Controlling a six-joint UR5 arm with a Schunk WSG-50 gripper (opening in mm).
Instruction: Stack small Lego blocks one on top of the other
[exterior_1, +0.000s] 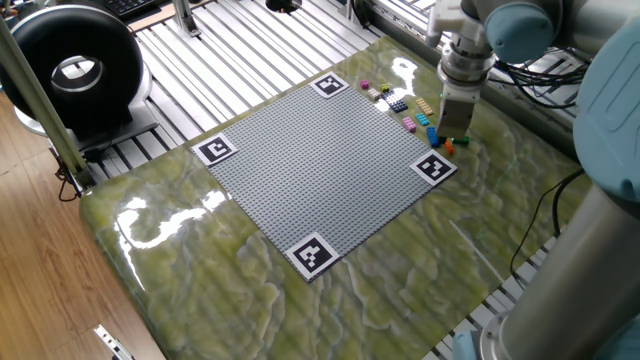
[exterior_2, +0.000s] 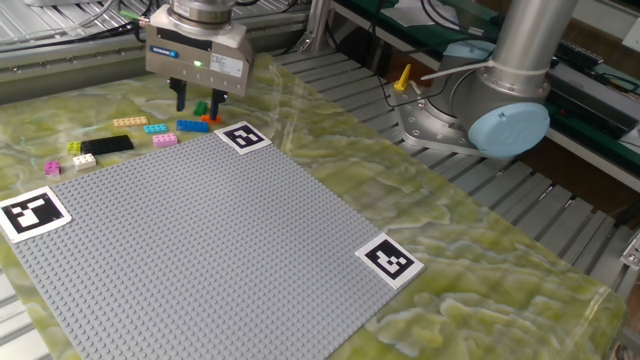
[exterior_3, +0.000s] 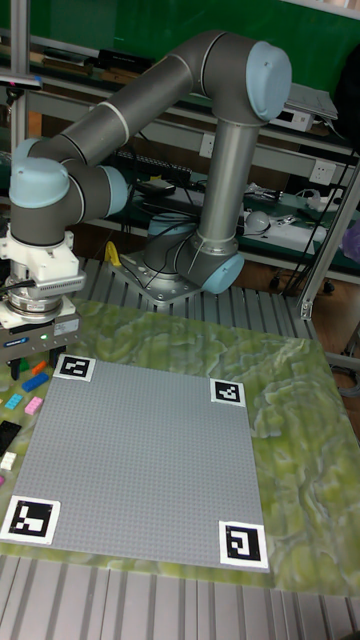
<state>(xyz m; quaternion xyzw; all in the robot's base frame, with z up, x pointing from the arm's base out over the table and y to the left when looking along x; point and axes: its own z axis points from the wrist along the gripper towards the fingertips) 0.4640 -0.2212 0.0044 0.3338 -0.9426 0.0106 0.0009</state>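
a green marbled counter (exterior_2: 480, 250) carries a grey baseplate (exterior_2: 200, 250). the small lego blocks (exterior_2: 150, 133) lie loose beside its far corner, none visibly stacked. the pincer (exterior_2: 199, 101) hangs released just above a blue block (exterior_2: 201, 108), nothing gripped; stacking looks unstarted.

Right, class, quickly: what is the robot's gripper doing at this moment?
Two-finger gripper: open, holding nothing, fingers just above the small blue plastic Lego block.

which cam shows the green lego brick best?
The other fixed view: green brick sits visible behind the open gripper fingers. One fixed view shows a green speck; in the tall view it shows beside the gripper.
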